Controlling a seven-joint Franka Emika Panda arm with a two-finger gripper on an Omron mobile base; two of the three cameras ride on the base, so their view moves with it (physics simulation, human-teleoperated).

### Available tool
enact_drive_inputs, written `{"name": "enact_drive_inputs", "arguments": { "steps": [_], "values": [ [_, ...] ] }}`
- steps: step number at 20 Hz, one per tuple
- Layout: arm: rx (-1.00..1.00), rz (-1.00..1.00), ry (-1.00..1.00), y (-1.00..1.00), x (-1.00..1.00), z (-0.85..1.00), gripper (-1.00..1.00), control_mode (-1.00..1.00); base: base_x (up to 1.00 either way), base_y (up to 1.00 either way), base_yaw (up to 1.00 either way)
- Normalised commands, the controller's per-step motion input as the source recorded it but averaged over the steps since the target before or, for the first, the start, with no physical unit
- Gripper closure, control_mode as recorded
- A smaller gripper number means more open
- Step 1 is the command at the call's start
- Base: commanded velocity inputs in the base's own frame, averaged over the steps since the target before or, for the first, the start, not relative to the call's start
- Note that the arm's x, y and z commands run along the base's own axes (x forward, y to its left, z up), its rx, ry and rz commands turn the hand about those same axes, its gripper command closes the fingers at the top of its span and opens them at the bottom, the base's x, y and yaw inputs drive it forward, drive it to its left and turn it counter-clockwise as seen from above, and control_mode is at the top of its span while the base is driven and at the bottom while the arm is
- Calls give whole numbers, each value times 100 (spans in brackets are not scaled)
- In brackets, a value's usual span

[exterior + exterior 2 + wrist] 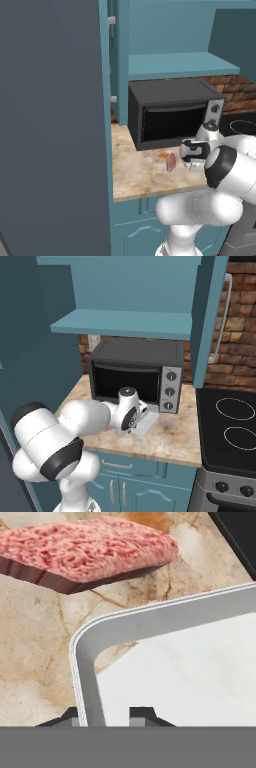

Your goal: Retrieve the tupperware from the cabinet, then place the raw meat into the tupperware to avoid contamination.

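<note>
The white-translucent tupperware (pixel 190 662) sits on the speckled counter (pixel 140 175) in front of the microwave; in the right base view the tupperware (pixel 146 424) lies just right of my hand. My gripper (pixel 105 717) straddles its left wall, one fingertip on each side, with a small gap on the inner side, so it is open. The raw meat (pixel 90 549), a pinkish-red slab, lies on the counter just beyond the container's corner, apart from it; the left base view shows the meat (pixel 171 161) left of my gripper (pixel 192 166). The teal cabinet (pixel 125 323) stands open above.
A black microwave (pixel 170 115) stands close behind the work spot. A tall dark grey unit (pixel 50 125) walls off the left. The stove (pixel 230 426) lies to the right, and the open cabinet door (pixel 210 316) hangs above it. A brick wall runs behind.
</note>
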Motion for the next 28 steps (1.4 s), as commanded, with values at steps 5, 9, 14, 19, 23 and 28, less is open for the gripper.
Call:
{"name": "enact_drive_inputs", "arguments": {
  "steps": [5,9,14,19,23,28],
  "values": [
    [0,0,9,-4,21,-12,-100,-100,0,0,0],
    [0,0,10,-16,0,-5,-100,-100,0,0,0],
    [0,0,3,-14,-24,2,-100,-100,0,0,0],
    [0,-2,-4,-2,-34,30,-100,-100,0,0,0],
    [0,-6,-9,0,-41,44,-100,-100,0,0,0],
    [-1,-12,-8,8,-32,52,-100,-100,0,0,0]
  ]
}}
